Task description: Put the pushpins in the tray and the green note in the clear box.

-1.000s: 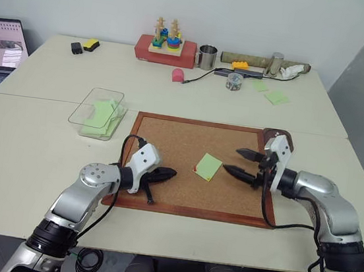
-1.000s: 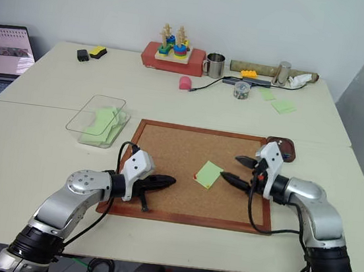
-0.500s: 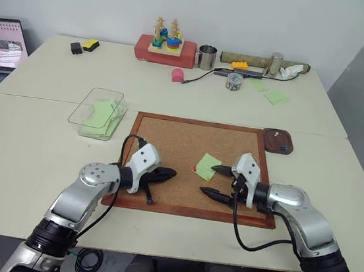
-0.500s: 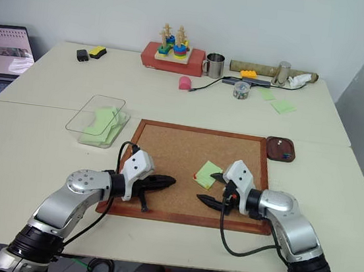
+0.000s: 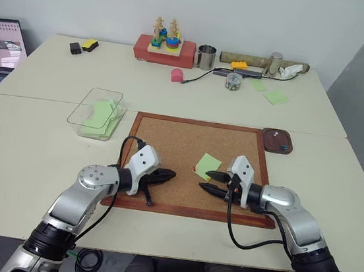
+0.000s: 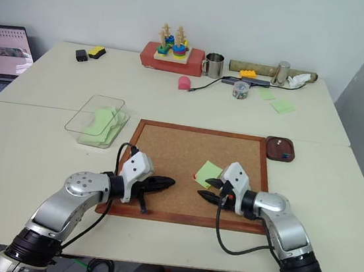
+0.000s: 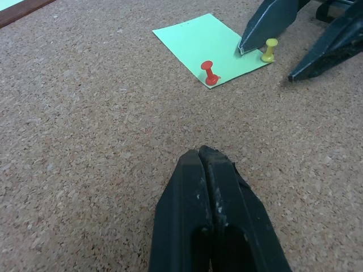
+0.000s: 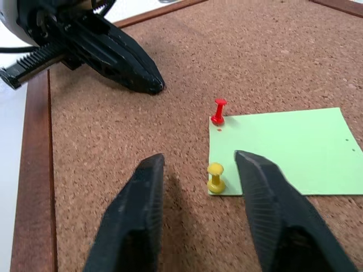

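While the green note [image 8: 281,152] lies pinned on the cork board [image 5: 168,141] by a red pushpin [image 8: 218,111] and a yellow pushpin [image 8: 215,177] | right gripper [image 8: 199,170]: fingers parted, straddling the yellow pin, not touching it | left gripper [image 7: 198,156]: clenched, empty, resting on the cork well apart from the note | tray [image 5: 278,140]: beside the board's far right corner | clear box [image 5: 97,112]: left of the board

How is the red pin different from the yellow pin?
The red pin stands at one corner of the green note; the yellow pin stands at the next corner along the same edge. The yellow pin sits between the open fingers of the right hand, while the red pin stands outside them, nearer the shut left hand. Both are tiny, upright, and stuck through the note into the cork board.
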Available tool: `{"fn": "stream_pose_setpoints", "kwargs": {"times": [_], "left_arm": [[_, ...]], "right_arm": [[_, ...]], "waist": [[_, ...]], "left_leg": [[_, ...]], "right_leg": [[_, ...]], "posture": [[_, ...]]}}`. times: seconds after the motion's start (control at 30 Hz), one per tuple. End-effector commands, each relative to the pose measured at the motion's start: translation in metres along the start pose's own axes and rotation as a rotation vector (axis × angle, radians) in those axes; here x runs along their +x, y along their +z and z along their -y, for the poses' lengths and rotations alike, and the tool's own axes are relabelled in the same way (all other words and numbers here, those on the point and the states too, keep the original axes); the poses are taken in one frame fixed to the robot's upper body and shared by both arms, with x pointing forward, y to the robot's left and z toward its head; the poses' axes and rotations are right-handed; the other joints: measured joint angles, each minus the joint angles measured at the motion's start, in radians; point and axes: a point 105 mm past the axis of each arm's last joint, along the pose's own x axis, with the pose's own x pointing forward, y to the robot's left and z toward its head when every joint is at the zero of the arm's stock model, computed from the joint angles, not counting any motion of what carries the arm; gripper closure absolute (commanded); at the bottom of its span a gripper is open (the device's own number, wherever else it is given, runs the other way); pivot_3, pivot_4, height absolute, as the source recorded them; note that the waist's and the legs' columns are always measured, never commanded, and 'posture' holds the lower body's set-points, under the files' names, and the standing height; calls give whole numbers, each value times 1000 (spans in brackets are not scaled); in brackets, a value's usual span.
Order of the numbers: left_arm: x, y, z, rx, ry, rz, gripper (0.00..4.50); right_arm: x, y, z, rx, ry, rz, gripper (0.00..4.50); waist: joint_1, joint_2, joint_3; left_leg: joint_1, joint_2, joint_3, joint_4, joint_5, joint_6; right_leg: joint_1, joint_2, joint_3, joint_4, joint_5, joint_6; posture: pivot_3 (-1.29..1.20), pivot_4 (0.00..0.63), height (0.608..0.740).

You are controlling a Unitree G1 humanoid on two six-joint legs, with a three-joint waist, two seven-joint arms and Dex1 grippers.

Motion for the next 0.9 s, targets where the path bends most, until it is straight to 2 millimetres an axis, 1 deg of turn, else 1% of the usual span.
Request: {"fn": "stream_pose_setpoints", "kwargs": {"times": [0.03, 0.1, 0.2, 0.37, 0.43, 0.47, 0.53, 0.6, 0.7, 0.77, 0.8, 0.87, 0.9], "left_arm": [[0, -21, 10, -41, -35, -85, 4500], [0, -20, 9, -39, -35, -86, 4500], [0, -20, 8, -38, -36, -87, 4500], [0, -19, 9, -38, -41, -88, 4500], [0, -19, 8, -38, -43, -88, 4500], [0, -19, 8, -38, -43, -89, 4500], [0, -19, 7, -39, -43, -90, 4500], [-1, -19, 7, -40, -44, -94, 4500], [-2, -21, 7, -43, -46, -99, 4500], [-1, -20, 8, -44, -51, -97, 4500], [0, -20, 9, -43, -52, -95, 4500], [1, -20, 9, -42, -53, -94, 4500], [1, -19, 9, -41, -53, -93, 4500]], "right_arm": [[-2, 14, 3, -10, -2, 52, 3444], [-2, 14, 4, -5, -4, 54, 3956], [-3, 14, 6, 5, -12, 61, 4460], [-5, 19, 8, 4, -25, 81, 4460], [-7, 25, 10, 11, -37, 107, 4460], [-10, 36, 11, 41, -43, 157, 4460], [-15, 51, 12, 81, -47, 223, 4460], [-22, 63, 14, 100, -55, 265, 4460], [-32, 76, 19, 100, -83, 298, 4460], [-40, 80, 30, 101, -130, 304, 4460], [-45, 79, 40, 98, -179, 299, 4460], [-56, 74, 67, 82, -324, 272, 4460], [-63, 69, 86, 64, -428, 246, 4460]], "waist": [[0, 0, 0], [0, 0, 0], [0, 0, 0], [0, 0, 0], [0, 0, 0], [0, 0, 0], [0, 0, 0], [0, 0, 0], [0, 0, 0], [0, 0, 0], [0, 0, 0], [-1, 0, 0], [-1, 0, 0]], "left_leg": [[0, 0, 0, 0, 0, 0], [0, 0, 0, 0, 0, 0], [0, 0, 0, 0, 0, 0], [0, 0, 0, 0, 0, 0], [0, 0, 0, 0, 0, 0], [0, 0, 0, 0, 0, 0], [0, 0, 0, 0, 0, 0], [0, 0, 0, 0, 0, 0], [0, 0, 0, 0, 0, 0], [0, 0, 0, 0, 0, 0], [0, 0, 0, 0, 0, 0], [0, 0, 0, 0, 0, 0], [0, 0, 0, 0, 0, 0]], "right_leg": [[0, 0, 0, 0, 0, 0], [0, 0, 0, 0, 0, 0], [0, 0, 0, 0, 0, 0], [0, 0, 0, 0, 0, 0], [0, 0, 0, 0, 0, 0], [0, 0, 0, 0, 0, 0], [0, 0, 0, 0, 0, 0], [0, 0, 0, 0, 0, 0], [0, 0, 0, 0, 0, 0], [0, 0, 0, 0, 0, 0], [0, 0, 0, 0, 0, 0], [0, 0, 0, 0, 0, 0], [0, 0, 0, 0, 0, 0]], "posture": [[0, 150, 740], [0, 150, 740], [0, 150, 740], [0, 150, 740], [0, 150, 740], [0, 150, 740], [0, 150, 740], [0, 150, 740], [0, 150, 740], [0, 150, 740], [0, 150, 740], [0, 150, 740], [0, 150, 740]]}}
